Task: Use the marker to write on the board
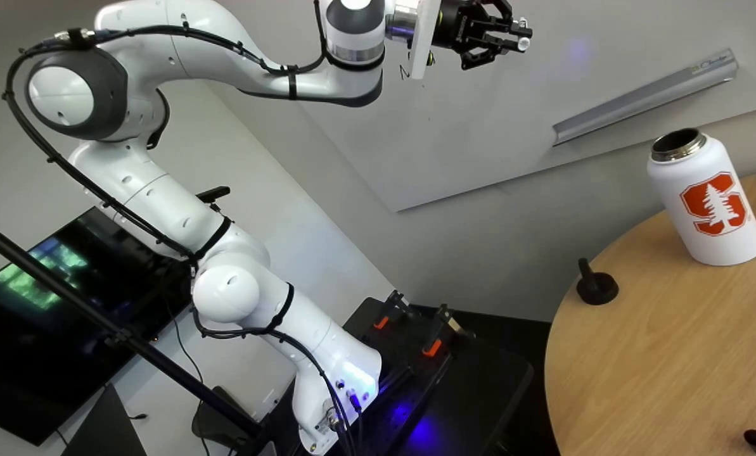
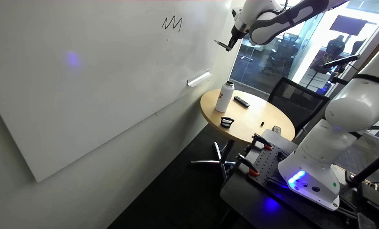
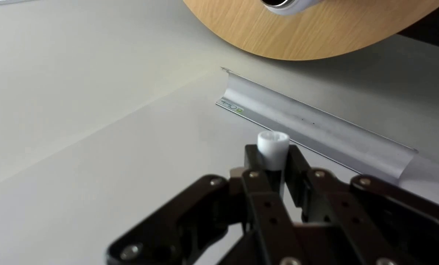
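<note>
Black pincer [image 3: 273, 160] clasps a slim, white-ended marker [image 3: 273, 150].

In an exterior view, the camera looks, tilted, from near the round table [image 1: 656, 354], facing the arm [image 1: 168, 196]. In an exterior view, the camera faces the table from farther off, along the board [image 2: 113, 89]. The wrist view looks down toward the table; all three share table and board.

place: office | signs: board [image 2: 113, 79], mesh chair [image 2: 294, 95], glass wall [image 2: 256, 71], large screen [image 1: 54, 354]
</note>
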You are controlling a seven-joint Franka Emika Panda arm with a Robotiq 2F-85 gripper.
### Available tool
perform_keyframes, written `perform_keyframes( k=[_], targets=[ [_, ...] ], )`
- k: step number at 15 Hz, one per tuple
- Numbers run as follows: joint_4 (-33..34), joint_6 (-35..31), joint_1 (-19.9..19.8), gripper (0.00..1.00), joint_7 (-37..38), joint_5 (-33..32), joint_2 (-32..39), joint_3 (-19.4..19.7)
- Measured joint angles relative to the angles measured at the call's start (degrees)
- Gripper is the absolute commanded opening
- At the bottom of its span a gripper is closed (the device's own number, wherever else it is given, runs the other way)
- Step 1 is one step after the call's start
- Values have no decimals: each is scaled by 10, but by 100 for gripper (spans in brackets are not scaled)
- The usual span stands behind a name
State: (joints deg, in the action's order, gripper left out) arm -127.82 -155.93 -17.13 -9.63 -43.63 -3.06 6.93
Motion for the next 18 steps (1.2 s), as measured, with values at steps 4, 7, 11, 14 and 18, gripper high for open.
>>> perform_keyframes(
  k=[4, 7, 11, 14, 18],
  targets=[
    [29, 61, 40, 9, 0, 24, 4, -1],
    [54, 70, 54, 9, -1, 45, 16, -1],
    [80, 76, 60, 9, -6, 78, 38, -1],
    [99, 100, 64, 9, -28, 112, 47, -1],
    [124, 131, 67, 9, -54, 138, 47, 0]
  ],
)
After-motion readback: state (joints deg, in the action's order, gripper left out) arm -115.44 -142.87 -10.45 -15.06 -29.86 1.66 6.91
